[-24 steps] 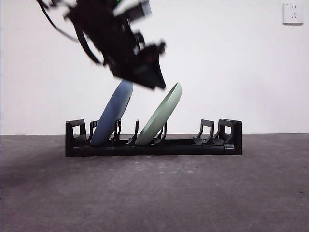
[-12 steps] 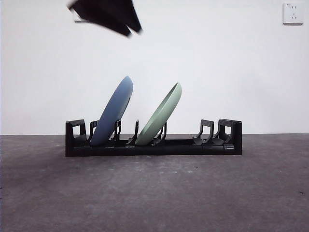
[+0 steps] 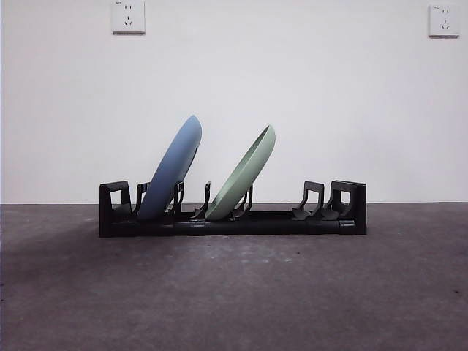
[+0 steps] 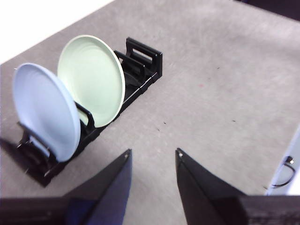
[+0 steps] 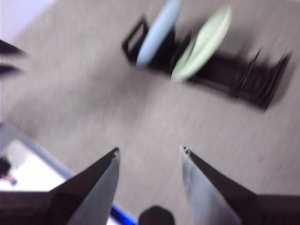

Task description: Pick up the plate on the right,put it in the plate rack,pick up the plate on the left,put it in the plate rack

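Black plastic forms the long low plate rack (image 3: 232,212), which I see lying on the grey desk (image 3: 234,292) with its long axis running straight across my front view, one blocky end at each side. Two plates stand in it on edge, both tilted the same way, their top rims leaning toward the right of the front view. A pale blue round plate (image 3: 170,170) sits in the slots near the rack's left end; a pale green round plate (image 3: 243,174) sits a few prongs along, near the middle. The two plates are apart, not touching. The prongs toward the rack's right end hold nothing.

My left pincer (image 4: 152,157) hangs above bare desk, well apart from the rack, its two dark jaws spread with nothing between them. My right pincer (image 5: 149,152) is likewise spread and holding nothing, well away from the rack.

From the front, the plates' lower rims are visible in front of the rack's rail. The right wrist picture is heavily blurred, so the rack and plates are only smeared shapes there. Neither arm appears in the front view. Two white wall sockets (image 3: 128,16) sit high on the white wall behind.
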